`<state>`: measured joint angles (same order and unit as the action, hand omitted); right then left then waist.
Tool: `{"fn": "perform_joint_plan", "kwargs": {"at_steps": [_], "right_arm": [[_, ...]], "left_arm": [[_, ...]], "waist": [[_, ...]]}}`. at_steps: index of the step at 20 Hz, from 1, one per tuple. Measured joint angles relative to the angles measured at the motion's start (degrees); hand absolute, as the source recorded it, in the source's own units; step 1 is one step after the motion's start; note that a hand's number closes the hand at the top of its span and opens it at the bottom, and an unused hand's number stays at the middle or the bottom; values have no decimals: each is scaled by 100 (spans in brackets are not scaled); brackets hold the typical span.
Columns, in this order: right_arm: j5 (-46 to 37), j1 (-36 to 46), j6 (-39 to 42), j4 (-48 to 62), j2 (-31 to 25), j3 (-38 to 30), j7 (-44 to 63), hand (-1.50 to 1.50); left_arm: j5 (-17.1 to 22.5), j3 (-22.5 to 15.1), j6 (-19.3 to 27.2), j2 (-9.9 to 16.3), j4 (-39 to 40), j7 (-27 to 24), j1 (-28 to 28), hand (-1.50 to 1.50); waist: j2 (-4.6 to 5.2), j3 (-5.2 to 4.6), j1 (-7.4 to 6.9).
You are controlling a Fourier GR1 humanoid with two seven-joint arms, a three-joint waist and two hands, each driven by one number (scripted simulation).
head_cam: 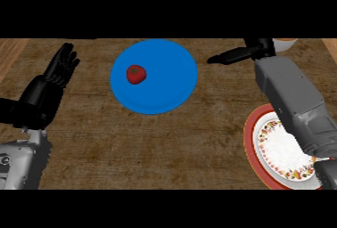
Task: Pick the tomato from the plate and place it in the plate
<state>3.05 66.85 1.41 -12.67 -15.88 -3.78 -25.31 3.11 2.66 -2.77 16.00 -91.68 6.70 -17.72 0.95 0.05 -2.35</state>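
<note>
Here, a small red tomato with a dark stem end point(135, 74) lies on a plain round blue plate point(164, 93), which sits toward 12 o'clock on the brown wood-grain counter point(151, 151). The tomato rests left of the plate's middle, toward its 9 o'clock rim, and nothing touches it.

At about 4 o'clock on the counter is a second round plate, white in the middle with a flowered band and a red rim point(263, 138). The grey right forearm point(293, 102) crosses above it and hides part of its right side; the plate's white middle shows nothing on it where it can be seen.

The right hand point(245, 53), black, is up near 1 o'clock, just beside the blue plate's right rim but apart from it. Its fingers point left toward the plate, stretched out and not curled round anything; it holds nothing. Behind it at the top edge, a pale rounded object with an orange-tan rim point(284, 43) is partly cut off, and what it is cannot be told.

The left hand point(60, 67), also black, shows near 10 o'clock, well apart from the blue plate, fingers straight, spread a little and pointing up, holding nothing. Its grey forearm point(23, 164) enters from the lower left corner.
</note>
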Motion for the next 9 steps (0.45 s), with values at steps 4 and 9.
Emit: {"fn": "perform_joint_plan", "kwargs": {"at_steps": [4,9], "right_arm": [[-63,-67,358,129,-381,-34,-210,-150],[-179,-174,580,230,-684,-39,-488,-150]], "left_arm": [[30,59,-101,41,52,-67,28,0],[19,54,-59,-5,-168,120,70,0]], "waist": [[6,1,-3],[0,2,-16]]}}
